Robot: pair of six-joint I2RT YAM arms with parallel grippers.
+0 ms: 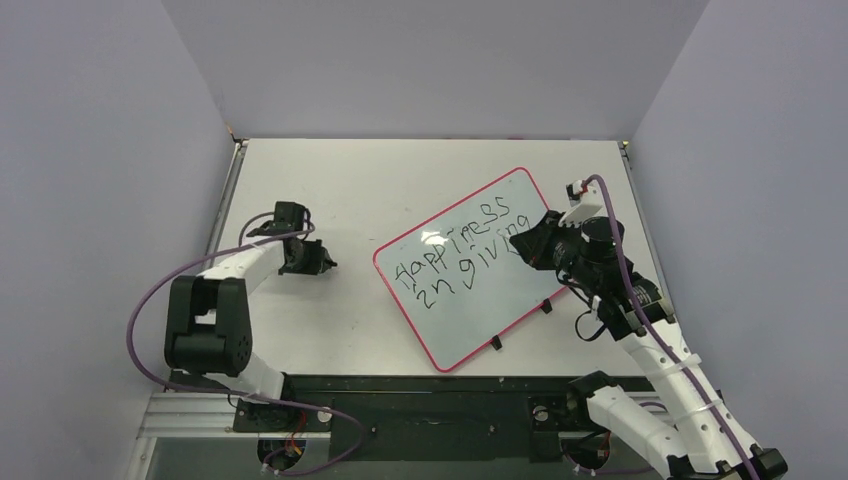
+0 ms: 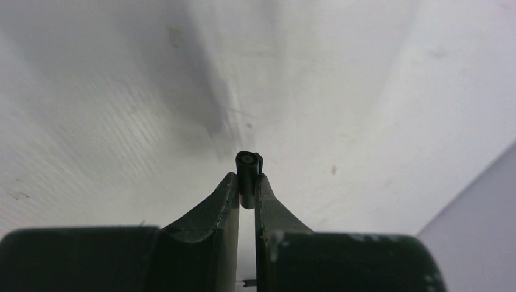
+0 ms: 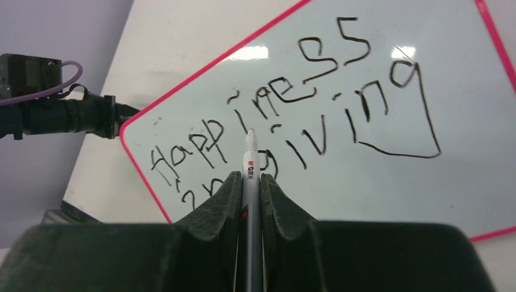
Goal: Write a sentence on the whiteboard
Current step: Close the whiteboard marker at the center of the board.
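Observation:
The whiteboard (image 1: 490, 312), white with a thin red rim, lies tilted on the table right of centre. The sentence (image 1: 458, 250) runs across it in two slanted black lines, reading "happiness in giving" (image 3: 286, 115). My right gripper (image 1: 525, 243) hangs over the board's right part, shut on a white marker (image 3: 250, 159). The marker's tip points at the lettering, and I cannot tell whether it touches the board (image 3: 365, 194). My left gripper (image 1: 325, 265) is left of the board, shut on a small black marker cap (image 2: 248, 173) pinched between its fingertips (image 2: 230, 191).
Two black tabs (image 1: 545, 305) stick out from the board's near edge. The white tabletop (image 1: 330, 190) extends around the board, bounded by grey-lilac walls. A black base rail (image 1: 420, 405) carries both arms along the near edge. The left arm (image 3: 61, 115) shows in the right wrist view.

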